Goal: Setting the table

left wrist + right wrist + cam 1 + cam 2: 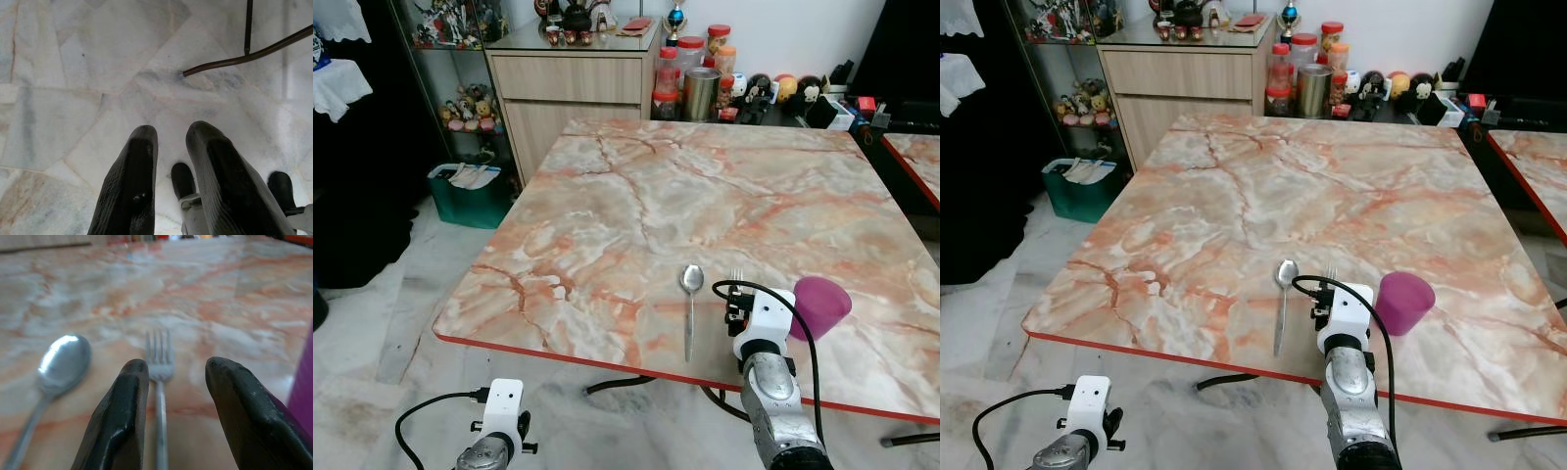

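A steel fork (159, 367) lies flat on the marble table (705, 186) near its front edge. My right gripper (177, 369) is open low over the fork's handle, one finger on each side, not touching it. A steel spoon (691, 294) lies just left of the fork, parallel to it. A purple cup (819, 305) stands right of my right wrist. My left gripper (171, 134) hangs below the table's front left, its fingers a little apart and pointing at the floor, holding nothing.
Jars and a metal tin (700, 88) stand past the far table edge beside a wooden cabinet (573, 88). A green bin (470, 191) sits on the floor at the left. A second marble table (915, 157) is at the right. Thin table legs (244, 58) cross the floor.
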### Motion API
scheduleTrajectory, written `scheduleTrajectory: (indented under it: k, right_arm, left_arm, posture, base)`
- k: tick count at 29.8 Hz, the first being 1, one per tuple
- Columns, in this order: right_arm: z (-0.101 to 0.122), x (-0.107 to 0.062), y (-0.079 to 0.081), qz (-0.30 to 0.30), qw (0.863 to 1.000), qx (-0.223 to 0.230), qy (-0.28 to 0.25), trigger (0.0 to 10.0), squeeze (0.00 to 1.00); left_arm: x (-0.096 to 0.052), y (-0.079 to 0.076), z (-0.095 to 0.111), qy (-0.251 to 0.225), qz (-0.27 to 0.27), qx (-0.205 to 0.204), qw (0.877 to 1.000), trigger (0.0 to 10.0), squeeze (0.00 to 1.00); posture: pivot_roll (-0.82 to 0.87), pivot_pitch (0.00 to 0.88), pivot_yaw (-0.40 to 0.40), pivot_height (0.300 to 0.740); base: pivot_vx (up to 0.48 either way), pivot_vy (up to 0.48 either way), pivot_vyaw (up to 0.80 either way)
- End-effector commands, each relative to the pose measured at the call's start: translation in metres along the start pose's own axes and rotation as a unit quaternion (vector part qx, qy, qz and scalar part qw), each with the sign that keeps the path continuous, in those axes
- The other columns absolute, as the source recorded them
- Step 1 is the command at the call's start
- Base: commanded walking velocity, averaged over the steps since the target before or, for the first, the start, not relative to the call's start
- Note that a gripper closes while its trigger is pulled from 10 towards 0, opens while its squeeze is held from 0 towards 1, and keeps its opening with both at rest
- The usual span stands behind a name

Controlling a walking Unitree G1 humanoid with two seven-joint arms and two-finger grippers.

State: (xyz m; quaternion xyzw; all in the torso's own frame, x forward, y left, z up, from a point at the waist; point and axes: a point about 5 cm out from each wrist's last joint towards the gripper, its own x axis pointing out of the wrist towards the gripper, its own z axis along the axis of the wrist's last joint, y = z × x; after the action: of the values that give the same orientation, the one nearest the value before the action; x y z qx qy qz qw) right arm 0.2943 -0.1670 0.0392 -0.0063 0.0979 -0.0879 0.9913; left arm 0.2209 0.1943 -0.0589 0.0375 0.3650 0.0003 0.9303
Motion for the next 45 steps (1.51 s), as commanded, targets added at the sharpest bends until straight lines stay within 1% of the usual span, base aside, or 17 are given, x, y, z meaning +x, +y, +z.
scheduleTrajectory:
  k: [1, 6, 9, 12, 16, 21, 30, 39, 45]
  right_arm:
    - [0.003, 0.001, 0.002, -0.005, 1.0, -0.005, 0.006, 10.0, 0.0]
    - [0.004, 0.002, 0.006, 0.0, 1.0, 0.003, 0.011, 10.0, 0.0]
    - [0.003, 0.003, 0.008, 0.006, 1.0, 0.001, 0.021, 10.0, 0.0]
    - [0.005, 0.004, 0.01, 0.012, 1.0, 0.001, 0.02, 10.0, 0.0]
    - [0.007, 0.006, 0.011, 0.01, 1.0, -0.008, 0.029, 10.0, 0.0]
    - [0.009, 0.008, 0.012, 0.006, 0.999, 0.004, 0.035, 10.0, 0.0]
    - [0.012, 0.011, 0.015, 0.008, 0.999, 0.009, 0.045, 10.0, 0.0]
    - [0.008, 0.01, 0.014, 0.0, 0.998, 0.005, 0.067, 10.0, 0.0]
    - [0.003, 0.01, 0.012, -0.011, 0.996, -0.006, 0.086, 10.0, 0.0]
  left_arm:
    - [-0.001, 0.002, -0.003, 0.011, -0.002, 0.009, 1.0, 10.0, 0.0]
    - [0.0, 0.002, -0.003, 0.011, -0.001, 0.01, 1.0, 10.0, 0.0]
    - [0.0, 0.002, -0.002, 0.01, 0.001, 0.008, 1.0, 10.0, 0.0]
    - [0.0, 0.002, -0.002, 0.011, 0.001, 0.007, 1.0, 10.0, 0.0]
    - [0.0, 0.002, -0.002, 0.011, 0.001, 0.005, 1.0, 10.0, 0.0]
    - [0.0, -0.001, -0.002, 0.01, -0.001, 0.003, 1.0, 10.0, 0.0]
    - [0.001, -0.003, -0.001, 0.013, -0.005, 0.002, 1.0, 10.0, 0.0]
    - [-0.001, -0.004, -0.007, 0.025, -0.012, 0.002, 1.0, 10.0, 0.0]
    - [-0.001, -0.005, -0.008, 0.029, -0.017, 0.002, 0.999, 10.0, 0.0]
  posture:
    - [0.02, 0.0, 0.015, 0.74]
    - [0.02, 0.0, 0.015, 0.74]
    - [0.02, 0.0, 0.012, 0.74]
    - [0.02, 0.0, 0.01, 0.74]
    - [0.02, 0.0, 0.009, 0.74]
    - [0.02, 0.0, 0.004, 0.74]
    - [0.02, 0.0, -0.001, 0.74]
    - [0.02, 0.0, -0.007, 0.74]
    - [0.03, 0.0, -0.008, 0.74]
  base:
    - [0.0, 0.0, 0.0]
    - [0.0, 0.0, 0.0]
    - [0.0, 0.0, 0.0]
    - [0.0, 0.0, 0.0]
    - [0.0, 0.0, 0.0]
    - [0.0, 0.0, 0.0]
    - [0.0, 0.0, 0.0]
    - [0.0, 0.0, 0.0]
    - [0.0, 0.0, 0.0]
